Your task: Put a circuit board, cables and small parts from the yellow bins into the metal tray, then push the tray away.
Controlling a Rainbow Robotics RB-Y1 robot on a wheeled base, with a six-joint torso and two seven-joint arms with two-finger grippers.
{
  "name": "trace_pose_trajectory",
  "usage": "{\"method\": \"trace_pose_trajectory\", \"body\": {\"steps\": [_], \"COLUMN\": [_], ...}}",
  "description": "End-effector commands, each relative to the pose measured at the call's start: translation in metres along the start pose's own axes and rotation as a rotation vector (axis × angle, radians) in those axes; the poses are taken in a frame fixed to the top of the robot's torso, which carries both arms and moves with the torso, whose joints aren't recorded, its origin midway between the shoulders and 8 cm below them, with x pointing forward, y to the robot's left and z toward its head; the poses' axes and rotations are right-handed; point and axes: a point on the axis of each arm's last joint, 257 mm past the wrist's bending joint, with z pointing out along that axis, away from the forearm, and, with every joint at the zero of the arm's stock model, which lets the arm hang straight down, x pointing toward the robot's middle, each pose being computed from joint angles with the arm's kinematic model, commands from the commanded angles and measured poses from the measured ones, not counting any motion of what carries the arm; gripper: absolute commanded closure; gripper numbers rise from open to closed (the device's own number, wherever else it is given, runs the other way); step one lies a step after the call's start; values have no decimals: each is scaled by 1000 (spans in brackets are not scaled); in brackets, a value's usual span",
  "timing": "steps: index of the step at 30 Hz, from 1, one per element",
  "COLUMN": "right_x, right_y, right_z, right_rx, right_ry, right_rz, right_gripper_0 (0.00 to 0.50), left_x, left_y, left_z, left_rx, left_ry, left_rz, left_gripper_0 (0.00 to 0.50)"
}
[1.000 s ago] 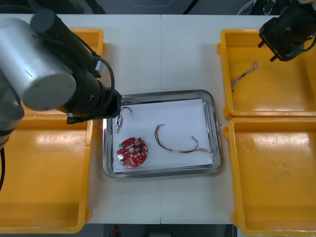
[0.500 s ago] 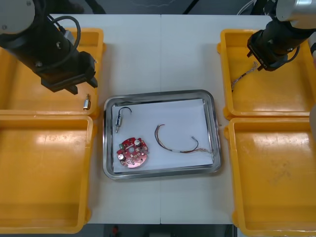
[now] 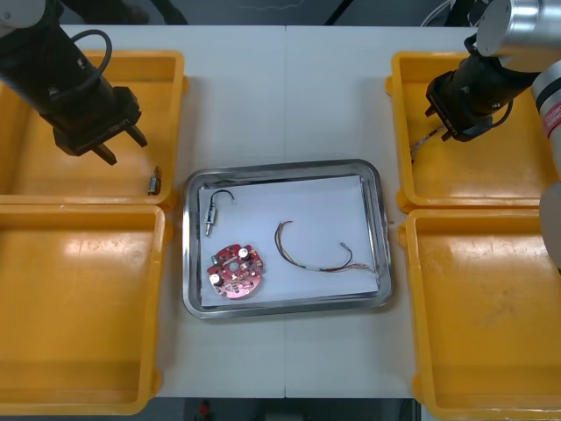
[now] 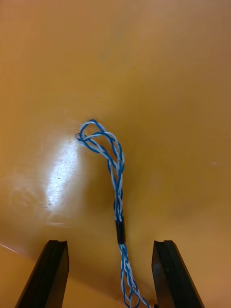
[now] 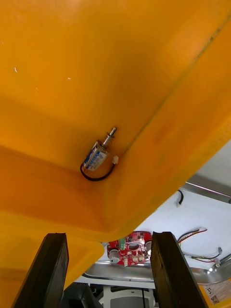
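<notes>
Right gripper (image 4: 109, 246) fingers apart, straddling cable (image 4: 117, 192): drop straight, clamp at black sleeve (image 4: 120, 231). Left gripper (image 5: 108, 238) fingers apart too; part (image 5: 98, 155) hugs bin (image 5: 72, 72) corner, so come in from the open side.

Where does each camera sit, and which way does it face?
Front view: above the arms, looking steeply down at the light table; left hand, right hand over yellow bins.
Right wrist view: on that wrist, facing a twisted blue and white cable between its open black fingers.
Left wrist view: on that wrist, facing a small metal part; open fingers.
Shared: front and left wrist views show the round red circuit board.
</notes>
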Motion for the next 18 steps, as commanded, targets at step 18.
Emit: {"method": "trace_pose_trajectory", "body": {"steps": [18], "right_x": [24], "right_y": [23], "right_z": [2], "right_rx": [-37], "right_ry": [46], "right_rz": [65], "right_gripper_0": [0], "left_x": [-42], "left_y": [-2], "left_z": [39], "left_rx": [-24], "left_ry": [-104], "left_rz": [156], "left_gripper_0": [0]}}
